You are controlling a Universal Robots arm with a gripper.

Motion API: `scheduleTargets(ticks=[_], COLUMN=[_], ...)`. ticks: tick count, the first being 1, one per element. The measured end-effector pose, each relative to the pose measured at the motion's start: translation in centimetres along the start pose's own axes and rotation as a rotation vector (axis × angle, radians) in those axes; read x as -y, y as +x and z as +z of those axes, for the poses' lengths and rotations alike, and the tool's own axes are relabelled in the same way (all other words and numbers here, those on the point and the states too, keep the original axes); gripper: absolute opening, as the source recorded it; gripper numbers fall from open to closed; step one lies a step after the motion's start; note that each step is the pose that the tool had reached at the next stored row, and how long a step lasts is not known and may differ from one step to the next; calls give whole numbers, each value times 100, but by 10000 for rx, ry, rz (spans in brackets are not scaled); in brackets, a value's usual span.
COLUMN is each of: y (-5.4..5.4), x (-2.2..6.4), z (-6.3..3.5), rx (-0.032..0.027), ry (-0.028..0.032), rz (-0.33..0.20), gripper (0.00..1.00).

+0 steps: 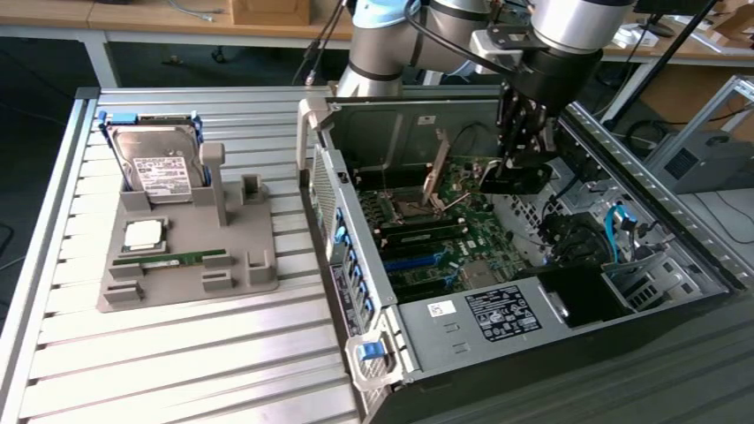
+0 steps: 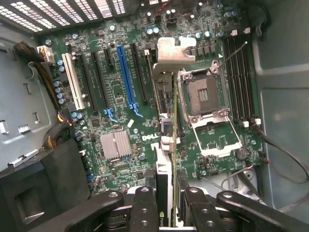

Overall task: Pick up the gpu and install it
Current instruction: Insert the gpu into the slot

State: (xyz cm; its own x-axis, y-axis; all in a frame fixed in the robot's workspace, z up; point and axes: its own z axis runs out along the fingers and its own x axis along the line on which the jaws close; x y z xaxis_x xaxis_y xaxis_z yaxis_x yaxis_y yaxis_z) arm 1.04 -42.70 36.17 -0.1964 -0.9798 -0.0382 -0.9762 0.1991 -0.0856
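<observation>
The gripper (image 2: 166, 195) stands above the motherboard (image 2: 120, 111) inside the open computer case (image 1: 495, 322), and its two black fingers (image 2: 145, 205) pinch the gpu (image 2: 164, 169) from both sides. The gpu is held edge-on over the motherboard, in the strip between the blue slot (image 2: 124, 72) and the open processor socket (image 2: 203, 96), with its silver bracket (image 2: 175, 50) at the end far from the fingers. I cannot tell whether the card's lower edge touches the motherboard.
</observation>
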Motion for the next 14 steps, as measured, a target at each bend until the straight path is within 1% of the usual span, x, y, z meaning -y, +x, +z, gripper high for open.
scheduleTargets(ticks=[14], y=[0], x=[0], z=[7], rx=[66], ry=[-29], rz=[-767], gripper=[27])
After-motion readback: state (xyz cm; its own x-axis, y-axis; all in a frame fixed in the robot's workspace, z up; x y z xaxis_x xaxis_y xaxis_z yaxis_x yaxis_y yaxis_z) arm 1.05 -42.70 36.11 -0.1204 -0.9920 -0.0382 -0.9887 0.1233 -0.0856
